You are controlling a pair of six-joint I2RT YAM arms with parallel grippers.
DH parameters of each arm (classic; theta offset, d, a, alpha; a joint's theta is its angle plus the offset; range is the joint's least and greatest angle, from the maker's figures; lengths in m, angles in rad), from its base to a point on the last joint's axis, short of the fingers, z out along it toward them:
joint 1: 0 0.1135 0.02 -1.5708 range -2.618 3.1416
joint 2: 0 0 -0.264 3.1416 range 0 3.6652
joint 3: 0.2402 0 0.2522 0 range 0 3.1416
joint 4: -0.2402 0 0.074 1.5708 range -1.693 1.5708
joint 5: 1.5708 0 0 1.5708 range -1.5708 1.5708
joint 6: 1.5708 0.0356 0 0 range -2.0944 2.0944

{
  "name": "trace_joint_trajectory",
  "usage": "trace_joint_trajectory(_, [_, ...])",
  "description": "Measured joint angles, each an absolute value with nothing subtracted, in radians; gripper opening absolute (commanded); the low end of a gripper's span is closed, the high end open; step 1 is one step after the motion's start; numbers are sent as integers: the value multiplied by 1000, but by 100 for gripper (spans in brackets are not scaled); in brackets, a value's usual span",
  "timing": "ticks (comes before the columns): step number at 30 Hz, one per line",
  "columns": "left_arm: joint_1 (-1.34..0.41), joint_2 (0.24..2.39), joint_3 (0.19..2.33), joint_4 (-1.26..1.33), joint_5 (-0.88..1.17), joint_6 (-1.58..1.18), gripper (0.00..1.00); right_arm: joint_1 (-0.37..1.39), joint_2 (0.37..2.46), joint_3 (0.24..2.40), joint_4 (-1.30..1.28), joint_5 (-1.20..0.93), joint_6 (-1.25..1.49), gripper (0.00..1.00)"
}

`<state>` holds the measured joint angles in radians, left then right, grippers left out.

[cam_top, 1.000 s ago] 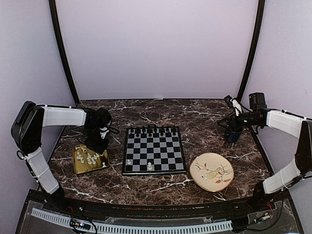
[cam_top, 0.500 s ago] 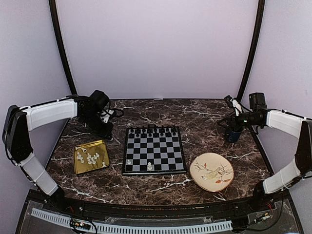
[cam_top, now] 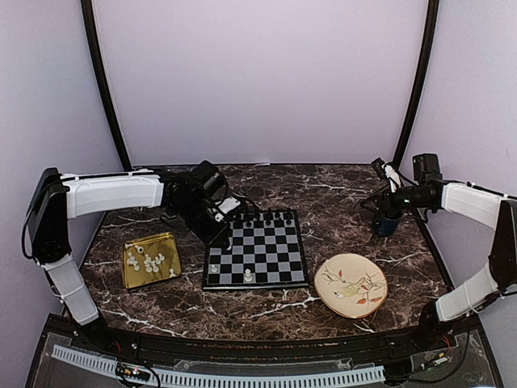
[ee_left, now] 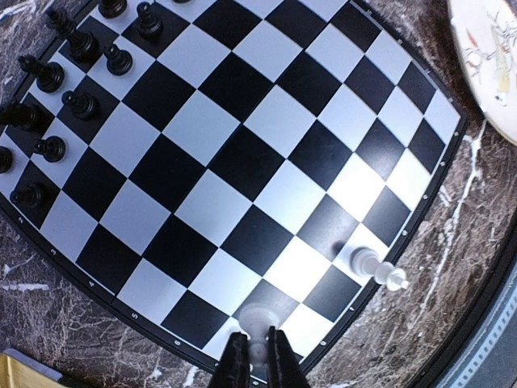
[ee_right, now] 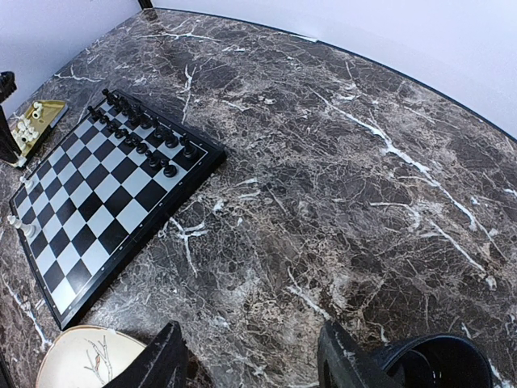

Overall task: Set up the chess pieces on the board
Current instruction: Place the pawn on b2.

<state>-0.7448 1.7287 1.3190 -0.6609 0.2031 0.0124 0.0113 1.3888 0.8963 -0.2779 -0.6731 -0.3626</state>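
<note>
Gold tray (cam_top: 164,277) with loose white chess pieces (cam_top: 151,262) inside

Soft, even light is falling from above, leaving the dark marble table (cam_top: 339,202) dim yet readable. Glare is washing out the pale squares toward the near edge of the board (ee_left: 242,162), a white chess piece (ee_left: 376,267) there is casting a short shadow, and both wrist views are bowing at their edges.
</note>
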Motion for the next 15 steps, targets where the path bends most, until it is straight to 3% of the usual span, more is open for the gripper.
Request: trace_joint_trajectory(15, [-892, 1945, 1494, -826, 5, 79, 4, 11, 1389, 896, -278, -673, -364, 56])
